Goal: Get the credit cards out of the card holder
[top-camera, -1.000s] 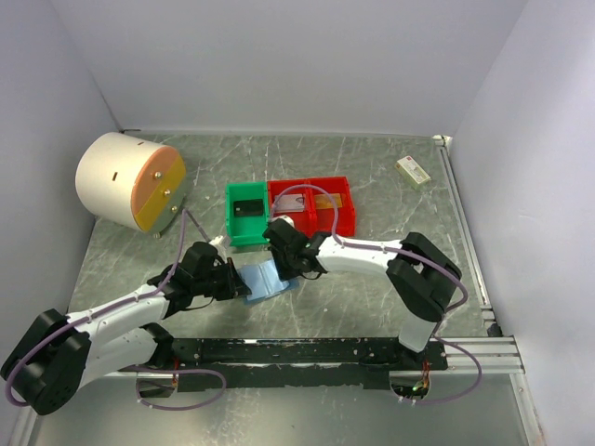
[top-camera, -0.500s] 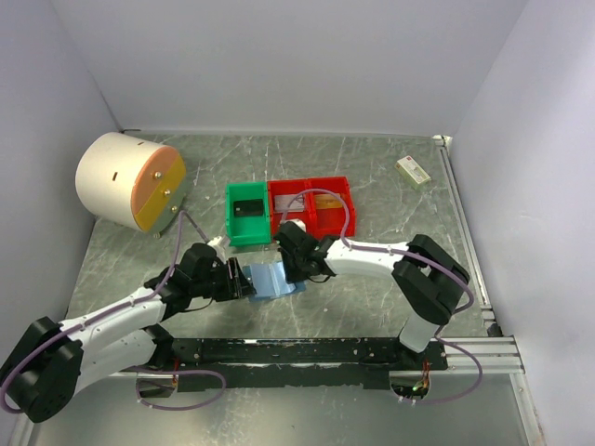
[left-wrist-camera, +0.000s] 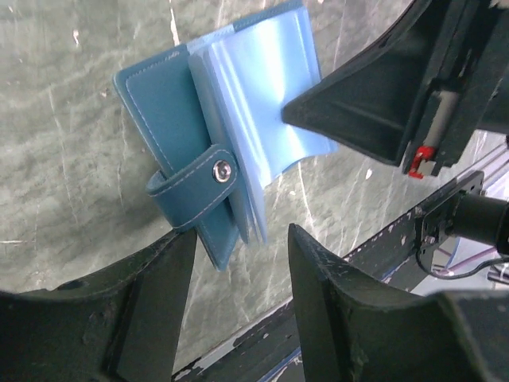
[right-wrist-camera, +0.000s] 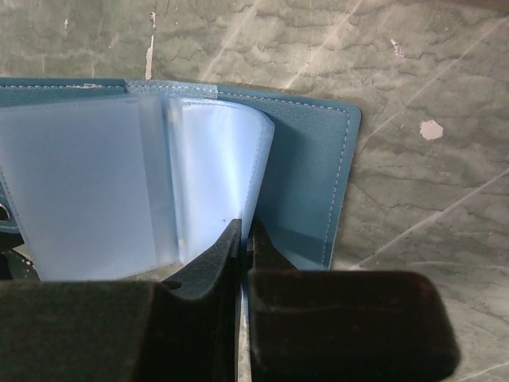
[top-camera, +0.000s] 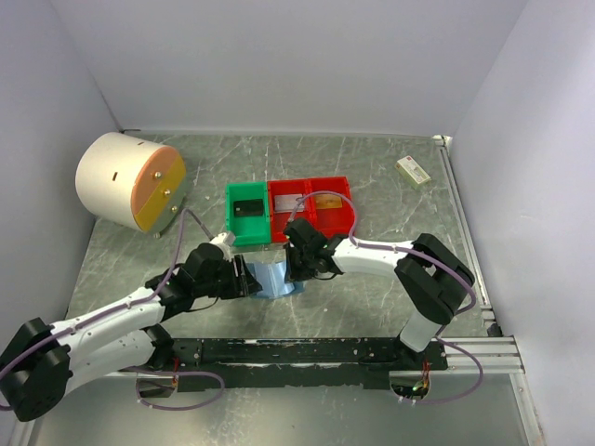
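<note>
You have both arms at the card holder (top-camera: 272, 279), which lay spread flat on the worktop (top-camera: 390, 186) a second ago and is now bunching up narrower between the two tools, just in front of the green bin (top-camera: 231, 216) and the red bin (top-camera: 351, 209). Your left tool (top-camera: 245, 277) has risen a little and now sits wide, its fingers (left-wrist-camera: 151, 310) straddling the corner by the snap strap (left-wrist-camera: 187, 195) without clamping it. Your right tool (top-camera: 297, 268) is holding still, pinched almost fully closed on the curled edge of one of the clear sleeves (right-wrist-camera: 215, 183). Next to it, the other sleeves are fanning away from the blue cover. The shift suggests you are moving from positioning to leafing: the wallet is open, one sleeve is separated, and the pockets are coming into reach. No credit cards are showing in the sleeves from either wrist view; the plastic is reading pale and see-through, so you cannot tell whether any card remains inside. Flat pieces are lying in the red bin, too small to identify. With only the right tool gripping, the holder is likely to drag along on any pull, so clamping the cover on the left looks like the move to make.
</note>
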`<state>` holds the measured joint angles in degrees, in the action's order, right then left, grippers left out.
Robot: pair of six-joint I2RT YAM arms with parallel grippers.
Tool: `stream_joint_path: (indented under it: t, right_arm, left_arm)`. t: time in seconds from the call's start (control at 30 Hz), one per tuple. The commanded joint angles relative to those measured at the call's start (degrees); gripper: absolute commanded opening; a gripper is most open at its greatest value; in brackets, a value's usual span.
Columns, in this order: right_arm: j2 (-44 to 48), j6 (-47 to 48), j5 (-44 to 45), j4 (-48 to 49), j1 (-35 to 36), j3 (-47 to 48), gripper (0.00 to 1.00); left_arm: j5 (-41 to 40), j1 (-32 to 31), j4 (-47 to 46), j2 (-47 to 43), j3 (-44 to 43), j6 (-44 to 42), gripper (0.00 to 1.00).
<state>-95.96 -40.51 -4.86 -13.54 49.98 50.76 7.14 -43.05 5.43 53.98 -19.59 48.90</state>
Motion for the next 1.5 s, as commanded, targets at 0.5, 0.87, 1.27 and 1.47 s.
stream_joint_path:
  t: [0.5,0.87,1.27,1.47]
  right_arm:
    - [-1.33,0.17,-1.03,-1.37,0.20,0.25,0.00]
    - [-1.68,0.00,-1.72,-1.07,0.21,0.96,0.00]
    - [-1.46,0.52,-2.64,-0.83,0.21,0.74,0.00]
    - [-1.33,0.91,-2.73,-1.03,0.21,0.91,0.00]
  left_arm:
    - [-16.41,-5.35,12.80,0.14,-9.67,3.13,0.68]
    - [-12.80,-5.70,4.34,9.82,-7.62,2.61,0.62]
    - [-14.19,-6.89,5.26,13.93,-8.08,3.62,0.49]
    - [-15.13,-7.99,7.86,12.14,-8.41,5.13,0.54]
